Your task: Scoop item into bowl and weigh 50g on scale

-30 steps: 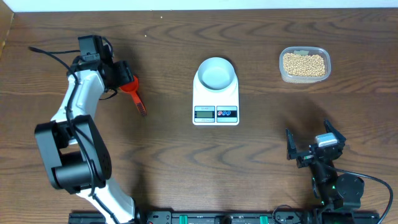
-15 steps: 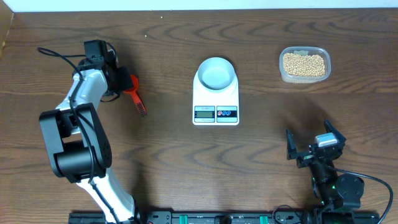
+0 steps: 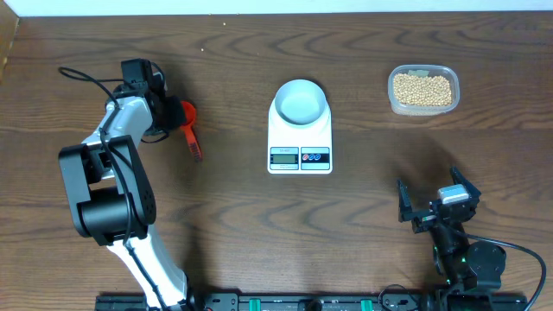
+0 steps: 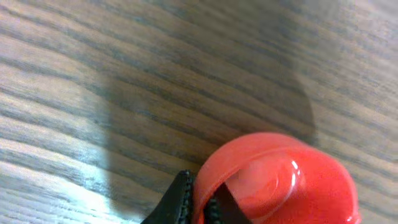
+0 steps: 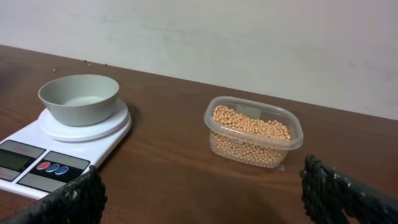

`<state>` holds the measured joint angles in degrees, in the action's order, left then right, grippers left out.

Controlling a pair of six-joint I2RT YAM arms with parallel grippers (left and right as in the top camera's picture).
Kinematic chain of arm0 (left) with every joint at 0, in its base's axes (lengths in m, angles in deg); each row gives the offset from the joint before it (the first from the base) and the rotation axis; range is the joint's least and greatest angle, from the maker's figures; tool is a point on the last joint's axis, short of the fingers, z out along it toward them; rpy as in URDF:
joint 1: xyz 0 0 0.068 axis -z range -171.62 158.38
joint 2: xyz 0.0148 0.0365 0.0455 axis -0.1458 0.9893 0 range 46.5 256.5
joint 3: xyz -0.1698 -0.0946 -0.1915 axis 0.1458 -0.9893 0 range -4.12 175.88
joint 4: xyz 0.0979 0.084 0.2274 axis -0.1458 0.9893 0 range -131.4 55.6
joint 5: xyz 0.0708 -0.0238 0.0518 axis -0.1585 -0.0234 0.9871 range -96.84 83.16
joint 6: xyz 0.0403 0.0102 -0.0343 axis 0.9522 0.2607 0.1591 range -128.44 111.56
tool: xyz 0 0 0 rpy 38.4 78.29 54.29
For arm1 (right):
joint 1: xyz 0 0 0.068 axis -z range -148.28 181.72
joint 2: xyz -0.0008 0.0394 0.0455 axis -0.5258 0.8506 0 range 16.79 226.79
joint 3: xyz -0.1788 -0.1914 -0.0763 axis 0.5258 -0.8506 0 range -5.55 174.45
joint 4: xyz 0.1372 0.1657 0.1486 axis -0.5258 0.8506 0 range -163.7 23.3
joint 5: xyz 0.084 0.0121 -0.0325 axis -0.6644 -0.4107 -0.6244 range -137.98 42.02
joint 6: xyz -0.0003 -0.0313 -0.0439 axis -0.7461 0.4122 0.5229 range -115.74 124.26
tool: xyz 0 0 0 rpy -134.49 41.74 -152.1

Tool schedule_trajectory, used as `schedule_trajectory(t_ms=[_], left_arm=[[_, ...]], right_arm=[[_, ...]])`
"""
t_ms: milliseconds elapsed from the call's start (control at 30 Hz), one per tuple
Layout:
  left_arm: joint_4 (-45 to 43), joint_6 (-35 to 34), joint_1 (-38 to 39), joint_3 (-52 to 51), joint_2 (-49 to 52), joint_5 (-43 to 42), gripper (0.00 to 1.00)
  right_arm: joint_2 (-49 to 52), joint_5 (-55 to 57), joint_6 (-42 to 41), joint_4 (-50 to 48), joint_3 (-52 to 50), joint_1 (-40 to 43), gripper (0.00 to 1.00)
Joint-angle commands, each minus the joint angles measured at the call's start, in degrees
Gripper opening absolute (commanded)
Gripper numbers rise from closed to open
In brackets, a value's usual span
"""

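Observation:
A red scoop lies on the table at the left, its handle pointing toward the front. My left gripper is shut on the rim of its cup. In the left wrist view one black finger is outside the red scoop and one inside, the left gripper pinching the wall. The pale bowl stands empty on the white scale at mid-table. The beans fill a clear tub at the back right. My right gripper hovers open near the front right, holding nothing.
From the right wrist view, the bowl sits on the scale to the left and the clear tub of beans lies straight ahead. A pale wall runs behind the table's far edge.
My left gripper has closed onto the scoop's rim and its arm has come down toward the table. The scoop's handle swung a little. The right arm has not moved.

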<state>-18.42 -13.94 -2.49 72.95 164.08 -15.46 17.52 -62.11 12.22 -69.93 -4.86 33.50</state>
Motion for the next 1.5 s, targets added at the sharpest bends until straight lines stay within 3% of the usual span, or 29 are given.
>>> schedule_trajectory(t_ms=[0, 100, 233, 333, 500, 967, 1333, 1467], left_arm=[[-0.63, 0.22, -0.37, 0.81, -0.15, 0.74, 0.07], [-0.57, -4.68, -0.37, 0.85, -2.67, 0.74, 0.08], [0.68, -19.37, -0.37, 0.85, -10.78, -0.33, 0.07], [2.64, -27.28, -0.2, 0.83, -17.14, -6.64, 0.07], [6.03, -34.16, 1.62, 0.83, -24.96, -12.41, 0.07], [9.99, -38.14, 7.58, 0.72, -28.5, -12.39, 0.07], [10.01, -38.36, 9.46, 0.72, -28.52, -12.92, 0.07], [10.4, -41.51, 10.23, 0.72, -28.52, -13.51, 0.07]], right_arm=[[-0.13, -0.37, -0.63, 0.7, 0.26, -0.37, 0.99], [-0.13, -0.37, -0.63, 0.7, 0.26, -0.37, 0.99], [-0.13, -0.37, -0.63, 0.7, 0.26, -0.37, 0.99], [-0.13, -0.37, -0.63, 0.7, 0.26, -0.37, 0.99], [-0.13, -0.37, -0.63, 0.7, 0.26, -0.37, 0.99], [-0.13, 0.83, -0.61, 0.72, 0.26, -0.37, 0.99], [-0.13, -6.56, -0.7, -0.68, 0.26, -0.37, 0.99], [-0.13, -11.61, -9.31, -3.41, 0.28, -0.37, 0.99]])
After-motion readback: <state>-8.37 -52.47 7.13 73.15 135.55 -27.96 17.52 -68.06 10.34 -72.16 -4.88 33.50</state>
